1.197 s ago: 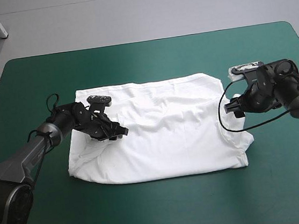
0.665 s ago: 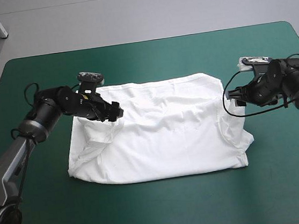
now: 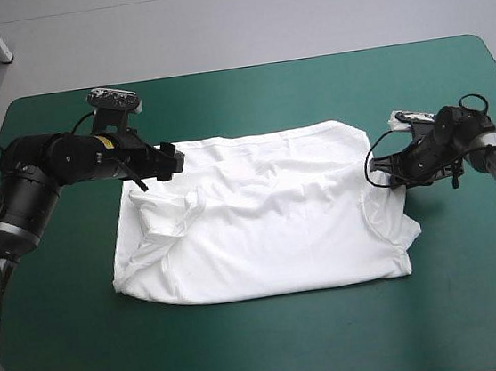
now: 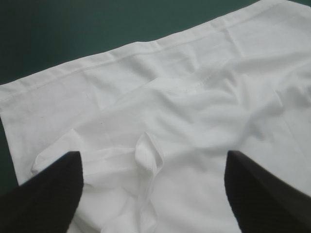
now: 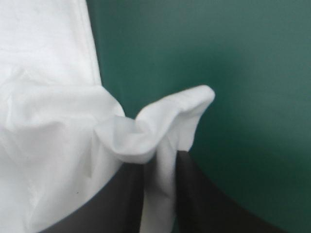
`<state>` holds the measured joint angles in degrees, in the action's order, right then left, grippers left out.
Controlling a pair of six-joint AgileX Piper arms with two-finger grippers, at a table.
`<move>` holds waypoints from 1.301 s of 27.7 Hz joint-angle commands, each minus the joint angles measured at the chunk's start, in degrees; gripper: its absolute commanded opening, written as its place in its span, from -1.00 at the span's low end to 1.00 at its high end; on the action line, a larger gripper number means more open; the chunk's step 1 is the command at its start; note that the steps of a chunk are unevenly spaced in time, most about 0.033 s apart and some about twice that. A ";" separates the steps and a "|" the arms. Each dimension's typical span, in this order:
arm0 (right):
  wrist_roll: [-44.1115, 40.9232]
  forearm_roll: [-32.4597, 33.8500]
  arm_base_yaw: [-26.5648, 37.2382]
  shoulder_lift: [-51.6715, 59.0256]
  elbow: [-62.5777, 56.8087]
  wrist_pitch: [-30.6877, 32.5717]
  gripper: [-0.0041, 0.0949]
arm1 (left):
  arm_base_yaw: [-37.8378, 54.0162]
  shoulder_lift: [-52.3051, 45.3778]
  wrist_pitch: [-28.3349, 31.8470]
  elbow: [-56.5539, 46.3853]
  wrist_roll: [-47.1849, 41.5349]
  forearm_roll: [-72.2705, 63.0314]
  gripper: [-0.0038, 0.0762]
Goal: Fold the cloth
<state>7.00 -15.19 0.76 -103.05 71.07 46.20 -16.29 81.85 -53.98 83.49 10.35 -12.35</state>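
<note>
A white short-sleeved T-shirt [image 3: 271,228] lies spread out across the middle of the table with the teal-green cover [image 3: 265,336], its long sides running parallel to the table's near and far edges. It is mostly flat, with soft wrinkles through the centre. Toward the table's left edge the cloth is gathered into a raised ridge [image 3: 167,223].

The left gripper [image 3: 166,162] hangs above the T-shirt's far-left corner, clear of the cloth. In its own wrist view, the left gripper [image 4: 151,160] has its two broad black fingers [image 4: 48,189] standing wide apart. Nothing is between them but the T-shirt [image 4: 194,97] lying below, with a small upright loop of fabric [image 4: 148,155] ahead of the gap. The teal-green table [image 4: 73,29] shows beyond the straight hem.

The right gripper [image 3: 390,172] is at the T-shirt's right side, toward the far edge, with the arm reaching in from the table's right edge. Seen from that wrist, the right gripper [image 5: 163,160] has its fingers [image 5: 209,204] pressed nearly together, pinching a strip of the sleeve [image 5: 170,116]. The sleeve rises in a curled fold just past the fingertips. The rest of the T-shirt [image 5: 48,121] spreads off to one side, and bare teal-green table [image 5: 233,58] lies on the other
</note>
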 commanded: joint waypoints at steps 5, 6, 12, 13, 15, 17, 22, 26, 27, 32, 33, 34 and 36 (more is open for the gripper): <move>1.45 -0.72 0.25 3.14 -3.62 -3.59 -0.95 | -0.05 -2.20 2.33 2.29 -1.67 0.66 0.55; 0.25 0.60 0.25 4.98 -3.62 -3.83 -0.95 | -0.05 -2.20 2.19 2.29 -1.70 1.14 0.55; -12.69 13.83 0.25 12.75 -3.62 -2.77 -0.95 | -0.05 -2.20 1.64 2.29 -1.74 1.49 0.55; -17.09 17.50 0.25 14.34 -3.62 -1.78 -0.95 | -0.05 -2.20 1.64 2.29 -1.74 1.49 0.55; -20.12 19.36 0.25 15.82 -3.62 -1.25 -0.95 | -0.05 -2.20 1.64 2.29 -1.74 1.49 0.55; -19.34 17.35 0.14 16.94 -3.62 -1.80 -0.95 | -0.05 -2.20 1.61 2.29 -1.74 1.49 0.55; -9.14 6.56 -3.95 18.88 -3.41 -3.18 -0.95 | -0.05 -2.20 1.52 2.29 -1.74 1.49 0.55; -7.00 3.47 -10.51 18.89 -3.41 -4.43 -0.95 | -0.05 -2.20 1.40 2.29 -1.74 1.49 0.55; -7.00 3.47 -12.42 18.89 -3.41 -4.92 -0.95 | -0.05 -2.20 1.27 2.29 -1.74 1.49 0.55; -7.00 3.47 -20.32 18.63 -3.41 -8.66 -0.95 | -0.05 -2.20 0.33 2.29 -1.62 1.49 0.54; -7.00 3.47 -21.20 18.32 -3.41 -9.07 -0.94 | -0.05 -2.20 0.18 2.29 -1.62 1.56 0.54; -7.00 3.47 -21.94 17.85 -3.41 -9.22 -0.94 | -0.05 -2.20 -0.22 2.29 -1.62 1.67 0.54; -7.00 3.34 -23.23 16.21 -3.41 -9.10 -0.86 | -0.05 -2.20 -0.35 2.29 -1.62 1.70 0.54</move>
<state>-0.64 -11.30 -20.90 -87.15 66.21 39.77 -16.29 81.84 -56.41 83.76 9.11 -10.03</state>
